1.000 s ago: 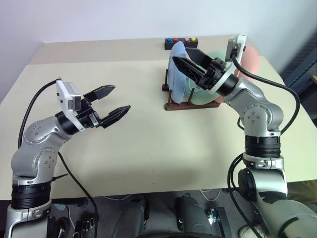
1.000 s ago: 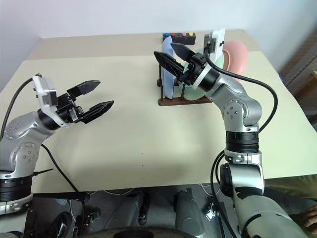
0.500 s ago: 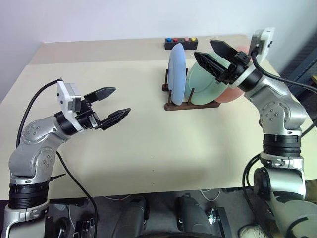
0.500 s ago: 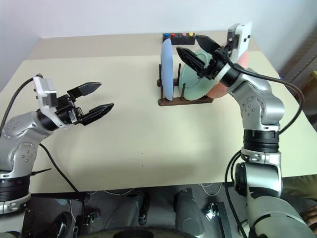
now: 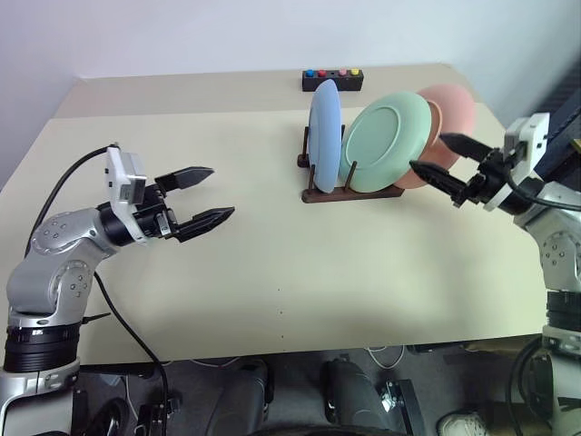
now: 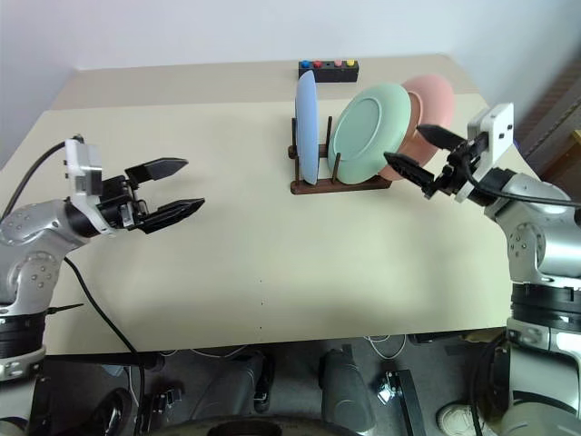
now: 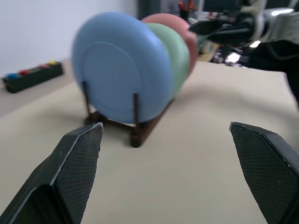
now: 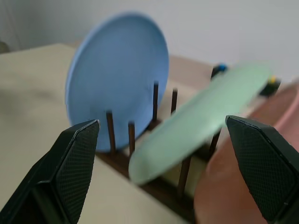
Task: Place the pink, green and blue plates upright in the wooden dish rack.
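The dark wooden dish rack [image 5: 328, 193] stands at the far middle of the table. Three plates stand in it: the blue plate [image 5: 324, 134] upright at the left end, the green plate [image 5: 391, 141] leaning beside it, the pink plate [image 5: 449, 113] leaning behind the green one. My right gripper [image 5: 428, 151] hovers open and empty just right of the rack, fingers aimed at the pink plate's lower edge, apart from it. My left gripper [image 5: 221, 191] hangs open and empty over the table well left of the rack. In the left wrist view the blue plate [image 7: 119, 70] faces it.
A black box with coloured buttons [image 5: 332, 79] sits at the table's far edge behind the rack. The beige table [image 5: 272, 272] spreads wide between the two grippers and toward the near edge.
My right gripper has drawn back from over the rack, swinging right and down, leaving the plates standing in it. The left gripper has stayed put.
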Robot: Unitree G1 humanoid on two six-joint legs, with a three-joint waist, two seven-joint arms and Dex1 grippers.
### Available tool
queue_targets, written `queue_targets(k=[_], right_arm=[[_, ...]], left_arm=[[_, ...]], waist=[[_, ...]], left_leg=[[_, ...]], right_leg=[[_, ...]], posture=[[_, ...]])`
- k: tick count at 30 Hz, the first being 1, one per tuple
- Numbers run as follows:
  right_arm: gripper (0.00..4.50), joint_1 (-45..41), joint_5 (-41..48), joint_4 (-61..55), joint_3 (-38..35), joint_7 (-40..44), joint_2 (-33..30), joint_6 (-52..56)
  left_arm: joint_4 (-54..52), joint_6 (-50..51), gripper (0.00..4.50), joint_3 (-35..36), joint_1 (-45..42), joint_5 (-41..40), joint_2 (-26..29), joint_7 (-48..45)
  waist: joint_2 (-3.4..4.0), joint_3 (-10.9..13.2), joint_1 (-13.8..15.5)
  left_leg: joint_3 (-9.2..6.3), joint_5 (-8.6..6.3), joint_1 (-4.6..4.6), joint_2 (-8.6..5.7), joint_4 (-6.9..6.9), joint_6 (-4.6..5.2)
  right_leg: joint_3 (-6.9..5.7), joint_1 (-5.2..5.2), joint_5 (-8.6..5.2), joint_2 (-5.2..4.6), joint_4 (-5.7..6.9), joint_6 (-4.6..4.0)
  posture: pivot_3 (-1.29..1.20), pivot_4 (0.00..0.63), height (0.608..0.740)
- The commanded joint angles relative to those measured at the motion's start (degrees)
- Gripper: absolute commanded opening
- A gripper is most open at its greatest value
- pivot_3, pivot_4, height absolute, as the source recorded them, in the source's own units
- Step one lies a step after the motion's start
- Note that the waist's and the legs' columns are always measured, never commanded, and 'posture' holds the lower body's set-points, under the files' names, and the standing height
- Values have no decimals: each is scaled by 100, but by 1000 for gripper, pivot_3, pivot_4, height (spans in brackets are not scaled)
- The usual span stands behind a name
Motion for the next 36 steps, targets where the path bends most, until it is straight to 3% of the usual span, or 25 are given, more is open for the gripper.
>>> queue_targets(k=[1, 7, 21, 36], right_arm=[[3079, 73, 112, -400, -236, -35, -58, -76], [57, 328, -208, -268, -198, -135, -37, -417], [21, 69, -1312, 754, 477, -294, 201, -1641], [21, -1012, -1407, 668, 821, -343, 434, -1768]], left_arm=[[38, -66, 4500, -6, -264, -14, -1, -69], [-67, -17, 4500, -52, -278, -14, -39, -60], [-401, 170, 4500, 73, -185, -110, 47, 107], [-608, 242, 4500, 261, 88, -149, 55, 267]], waist=[[0, 0, 1], [0, 0, 7], [0, 0, -3], [1, 0, -7]], left_leg=[[0, 0, 1, 0, 0, 0], [0, 0, 2, 0, 0, 1], [1, 0, 5, 0, 1, -1], [2, 14, 5, 0, 1, -24]], right_leg=[[-1, 0, 0, 0, 0, 0], [-1, 6, 0, 0, -9, 0], [-1, 7, 0, 2, -8, 1], [0, 8, 0, 2, -9, 0]], posture=[[0, 150, 740], [0, 150, 740], [0, 150, 740], [0, 150, 740]])
